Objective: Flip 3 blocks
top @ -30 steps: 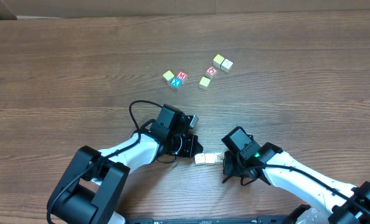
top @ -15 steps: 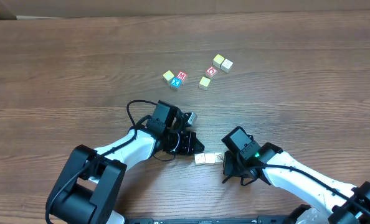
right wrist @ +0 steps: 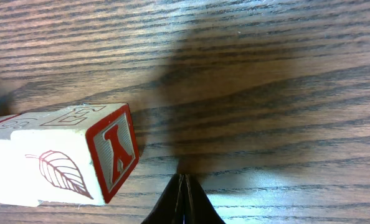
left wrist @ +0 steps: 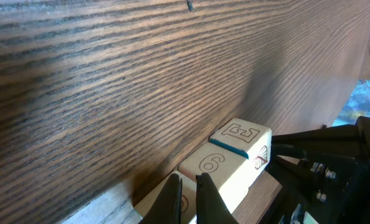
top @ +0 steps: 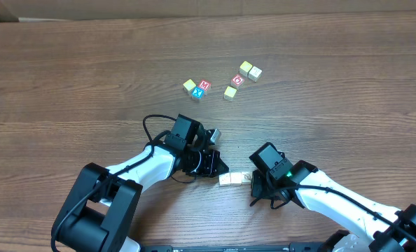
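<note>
Roll over, one at a time, the blocks (top: 230, 179) lined up near centre between left gripper (left wrist: 186, 190) and right gripper (right wrist: 182, 186), both pinched shut, pressing a closed tip low and slowly

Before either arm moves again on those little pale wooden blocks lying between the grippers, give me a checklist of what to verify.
1. The left gripper shut and empty: ok.
2. The right gripper shut and empty: ok.
3. The pale wooden blocks in a row on the wood-grain table, between both grippers: ok.
4. Gap for flipping one alone: not ok, the cream cube marked E touches the cream cube marked 6.
5. How many are already flipped: cannot tell.
6. The red wooden M cube well clear of the row: ok.
</note>
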Motion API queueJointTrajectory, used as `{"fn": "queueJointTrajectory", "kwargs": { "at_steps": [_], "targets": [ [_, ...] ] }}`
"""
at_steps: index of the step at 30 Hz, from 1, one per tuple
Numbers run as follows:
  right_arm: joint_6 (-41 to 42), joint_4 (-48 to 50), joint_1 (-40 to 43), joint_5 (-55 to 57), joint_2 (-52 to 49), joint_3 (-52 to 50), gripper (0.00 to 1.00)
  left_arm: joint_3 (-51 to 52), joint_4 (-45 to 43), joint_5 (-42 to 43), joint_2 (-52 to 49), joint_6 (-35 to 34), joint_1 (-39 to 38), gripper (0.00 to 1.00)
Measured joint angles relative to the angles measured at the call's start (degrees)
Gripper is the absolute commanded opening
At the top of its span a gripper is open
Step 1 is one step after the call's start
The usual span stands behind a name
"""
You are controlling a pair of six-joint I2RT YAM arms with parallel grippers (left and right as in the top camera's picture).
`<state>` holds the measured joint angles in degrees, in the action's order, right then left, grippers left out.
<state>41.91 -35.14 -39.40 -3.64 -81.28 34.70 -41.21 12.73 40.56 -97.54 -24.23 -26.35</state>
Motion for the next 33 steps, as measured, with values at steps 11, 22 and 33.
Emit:
{"fn": "queueJointTrajectory", "kwargs": {
  "at_steps": [11, 22, 33],
  "targets": [
    [0.02, -0.02, -0.02, -0.02, 0.0, 0.0, 0.04, -0.13, 0.42, -1.09, 0.0, 0.0, 0.59, 0.04],
    [0.02, 0.07, 0.0, 0.04, 0.0, 0.0, 0.04, -9.97, 15.28, -11.02, 0.0, 0.68, 11.61, 0.04],
    [-2.43, 1.86, -0.02, 2.03, 0.0, 0.0, 0.04, -10.91, 31.87, -21.4, 0.0, 5.35, 9.09, 0.04]
  ]
}}
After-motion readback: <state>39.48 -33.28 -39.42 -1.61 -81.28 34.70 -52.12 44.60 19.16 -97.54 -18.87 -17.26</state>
